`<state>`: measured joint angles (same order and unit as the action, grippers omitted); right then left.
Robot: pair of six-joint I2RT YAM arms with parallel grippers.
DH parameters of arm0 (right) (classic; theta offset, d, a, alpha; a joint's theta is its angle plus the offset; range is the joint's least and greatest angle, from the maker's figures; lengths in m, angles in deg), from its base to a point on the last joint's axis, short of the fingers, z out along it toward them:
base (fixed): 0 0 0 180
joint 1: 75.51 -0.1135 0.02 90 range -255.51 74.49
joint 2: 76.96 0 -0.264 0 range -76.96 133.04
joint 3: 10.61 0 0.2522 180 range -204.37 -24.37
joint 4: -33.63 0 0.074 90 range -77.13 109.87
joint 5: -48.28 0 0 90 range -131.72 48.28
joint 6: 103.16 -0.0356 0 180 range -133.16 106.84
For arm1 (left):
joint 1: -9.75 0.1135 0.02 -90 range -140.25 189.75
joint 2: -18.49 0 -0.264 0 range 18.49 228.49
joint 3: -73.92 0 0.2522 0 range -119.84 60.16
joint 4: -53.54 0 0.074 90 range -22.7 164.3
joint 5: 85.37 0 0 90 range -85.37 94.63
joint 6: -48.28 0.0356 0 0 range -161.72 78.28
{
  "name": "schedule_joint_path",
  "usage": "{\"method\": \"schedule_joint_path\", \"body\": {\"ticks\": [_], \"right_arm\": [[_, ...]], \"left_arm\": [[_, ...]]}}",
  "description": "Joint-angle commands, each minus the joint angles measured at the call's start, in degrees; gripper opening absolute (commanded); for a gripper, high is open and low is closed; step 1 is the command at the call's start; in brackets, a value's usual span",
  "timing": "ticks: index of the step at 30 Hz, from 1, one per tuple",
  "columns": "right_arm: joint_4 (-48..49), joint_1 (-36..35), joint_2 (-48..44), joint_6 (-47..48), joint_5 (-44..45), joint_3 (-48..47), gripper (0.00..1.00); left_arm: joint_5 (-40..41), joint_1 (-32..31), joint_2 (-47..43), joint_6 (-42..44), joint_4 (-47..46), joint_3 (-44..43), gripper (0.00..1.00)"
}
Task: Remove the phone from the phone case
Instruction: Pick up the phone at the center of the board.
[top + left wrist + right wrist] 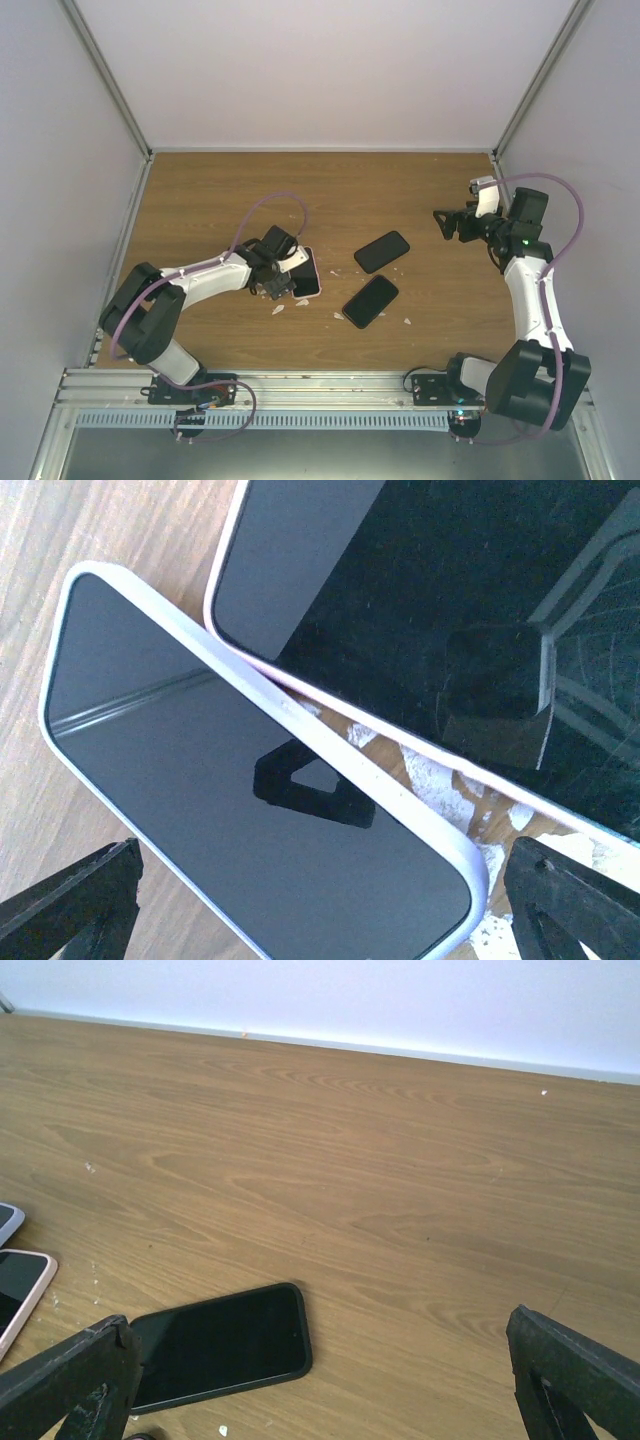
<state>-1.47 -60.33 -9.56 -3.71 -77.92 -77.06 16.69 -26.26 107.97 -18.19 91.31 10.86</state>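
From above, the left gripper (pixel 275 285) hangs low over a pair of light-cased phones, and only the pink-cased phone (pixel 310 273) shows, just past its far side. A black phone (pixel 381 251) and a second black phone (pixel 370 301) lie further out, between the two arms. The right gripper (pixel 447 222) is well off from all of them, jaws apart and empty, so the left arm is plainly the nearer.

From the left wrist, the white-cased phone (pixel 250 780) lies screen-up right under the spread fingertips (pixel 70 910), which hold nothing. Its long axis runs slantwise from far-left to near-right, with its near corner close to the right-hand finger. The pink-cased phone (pixel 450 630) sits just beyond it, the edges touching or nearly so, with white flecks (pixel 440 780) in the wedge between. There is open table (pixel 60 540) only on the left side. I'd guess the wrist must turn to close across the case's narrow width.

From the right wrist, the fingers (pixel 575 1380) are wide and empty. The black phone (pixel 220 1345) lies ahead to the left, with bare wood beyond it.
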Motion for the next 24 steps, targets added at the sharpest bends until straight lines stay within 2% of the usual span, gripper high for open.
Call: {"method": "schedule_joint_path", "body": {"ticks": [1, 8, 14, 21, 24], "right_arm": [[1.39, 0.38, -0.87, 0.52, -1.25, 0.03, 1.0], [1.78, 0.85, -1.73, 0.42, -1.93, 0.49, 1.0], [1.87, 1.2, -1.71, 0.31, -2.2, 0.57, 0.99], [2.38, 1.66, -2.74, 0.32, -3.34, 1.55, 1.0], [2.77, 1.8, -3.26, 0.08, -3.75, 2.09, 1.0]], "left_arm": [[2.38, 0.33, 0.35, 1.2, -3.88, 1.54, 0.99], [1.87, 3.42, -0.88, 0.71, -2.78, 2.15, 0.99], [-1.12, 9.32, -1.74, 0.2, -1.65, 2.08, 0.99], [-13.53, 17.3, -0.65, -0.71, 3.31, -1.79, 0.99], [-17.89, 18.67, 0.95, -3.31, 5.26, -3.61, 0.99]]}}
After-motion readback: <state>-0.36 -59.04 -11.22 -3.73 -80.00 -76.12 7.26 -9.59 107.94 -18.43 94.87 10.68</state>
